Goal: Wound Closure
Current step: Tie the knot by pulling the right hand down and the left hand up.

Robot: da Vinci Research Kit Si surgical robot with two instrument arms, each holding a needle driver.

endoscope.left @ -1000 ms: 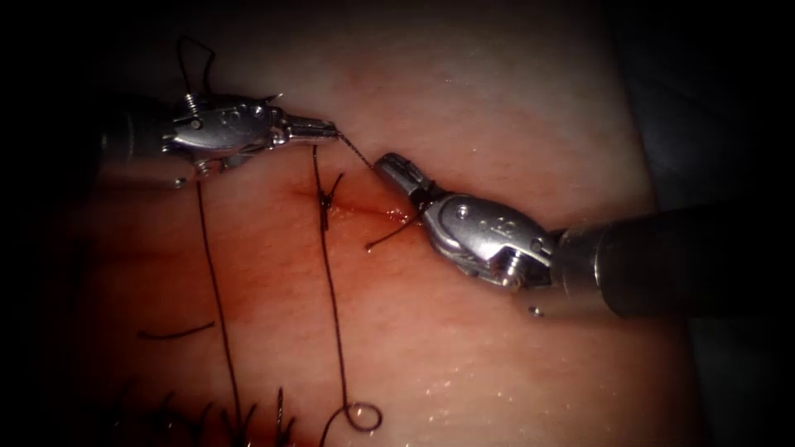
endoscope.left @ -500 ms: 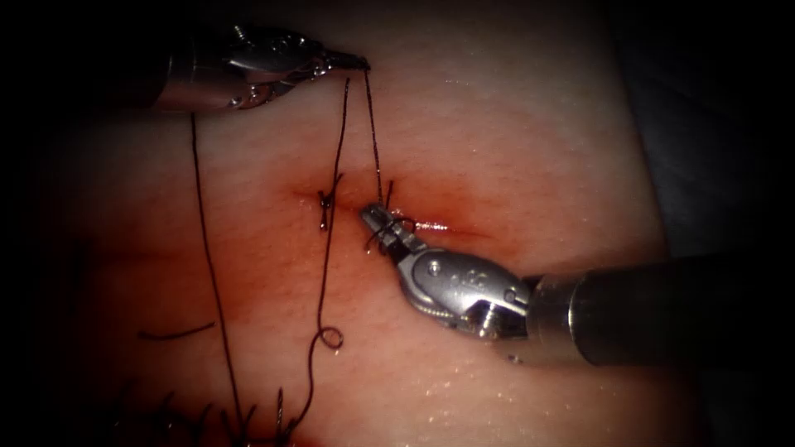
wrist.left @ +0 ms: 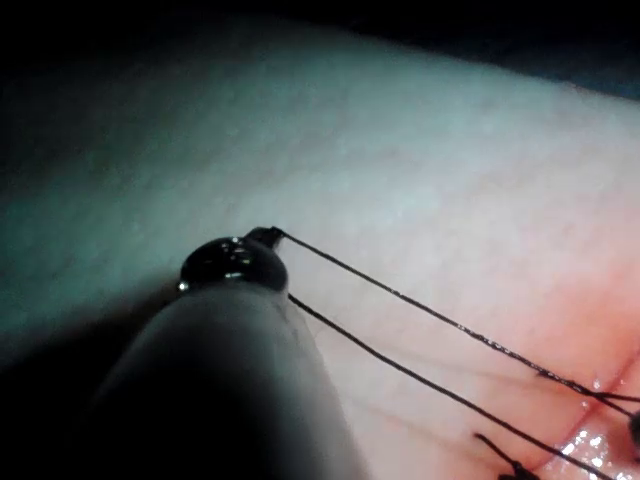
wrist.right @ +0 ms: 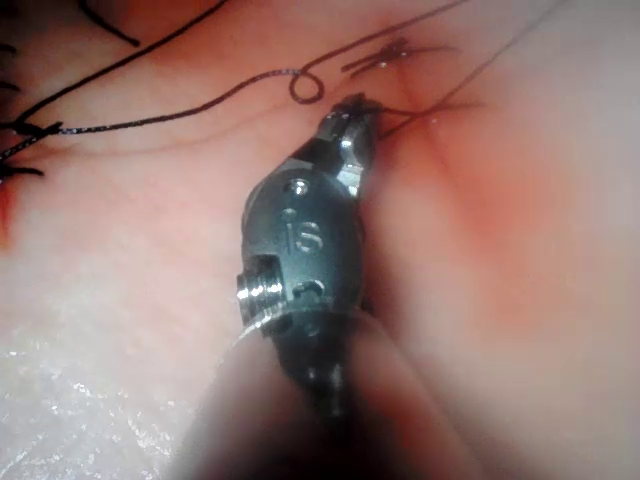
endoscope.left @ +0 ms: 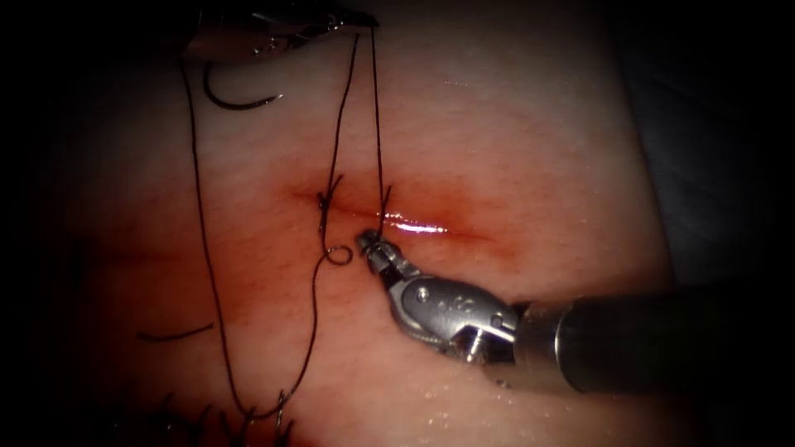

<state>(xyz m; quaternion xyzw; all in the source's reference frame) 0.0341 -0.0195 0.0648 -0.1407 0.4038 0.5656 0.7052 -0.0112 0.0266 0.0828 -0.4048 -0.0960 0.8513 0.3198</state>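
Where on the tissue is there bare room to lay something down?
Bare: the tissue above the cut, right of the thread. Crowded: the left side, where the needle lies free on the surface among thread strands. Left pincer and right pincer each grip thread.

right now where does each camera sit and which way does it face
Endoscope view: above and in front of the tissue, facing the cut; left tool holds thread, right tool holds thread at the cut, needle lies free on the tissue.
Left wrist view: rides the left arm, looking along its shaft at the left tool and two taut strands.
Right wrist view: rides the right arm, looking at the right tool.
All three views share the thread.
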